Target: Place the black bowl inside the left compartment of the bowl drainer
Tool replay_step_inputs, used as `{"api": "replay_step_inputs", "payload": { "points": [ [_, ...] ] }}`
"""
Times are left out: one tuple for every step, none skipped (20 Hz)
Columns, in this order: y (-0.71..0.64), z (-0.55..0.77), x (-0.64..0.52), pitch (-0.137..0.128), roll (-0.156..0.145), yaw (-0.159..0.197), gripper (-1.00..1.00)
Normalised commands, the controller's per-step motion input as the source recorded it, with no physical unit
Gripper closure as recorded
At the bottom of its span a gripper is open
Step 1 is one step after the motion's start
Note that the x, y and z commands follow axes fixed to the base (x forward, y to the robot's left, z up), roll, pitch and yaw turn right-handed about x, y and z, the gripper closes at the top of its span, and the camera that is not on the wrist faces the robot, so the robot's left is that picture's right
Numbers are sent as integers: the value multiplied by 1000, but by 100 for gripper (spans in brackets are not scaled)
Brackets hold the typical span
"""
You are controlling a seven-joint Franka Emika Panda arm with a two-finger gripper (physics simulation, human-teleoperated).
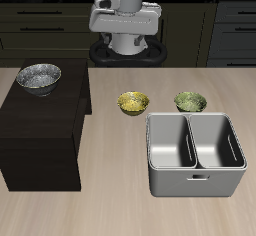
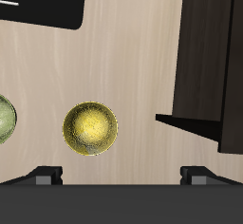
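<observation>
Now, with my gripper [image 2: 121,174] spread and empty, I should approach the black bowl [image 1: 38,77] atop the dark cabinet [image 1: 40,130] squarely.

Dark drawer cabinets [image 1: 40,25] behind; light wooden table [image 1: 110,205] in front.

The small round black bowl [image 1: 38,77], dark outside with a silvery-grey speckled inside, sits upright on top of a dark cabinet, near its back corner. The grey metal rectangular bowl drainer [image 1: 195,181], with two square wells split by a middle wall, stands near the table's front edge, both wells empty.
</observation>
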Motion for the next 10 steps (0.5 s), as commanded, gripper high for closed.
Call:
{"api": "replay_step_inputs", "payload": {
  "points": [
    [-214, 52, 142, 9, -9, 33, -100],
    [-218, 60, 183, 41, 34, -5, -100],
    [-296, 144, 180, -4, 2, -1, -100],
    [-314, 137, 211, -26, -19, -12, -100],
    [-321, 138, 369, 52, 103, -43, -100],
    [-285, 91, 121, 2, -54, -29, -100],
    [-517, 170, 350, -22, -65, -17, -100],
    [-285, 67, 245, 62, 81, -83, -100],
    [-354, 94, 299, -9, -30, 13, -100],
    [0, 0, 0, 0, 0, 0, -100]
  ]
}}
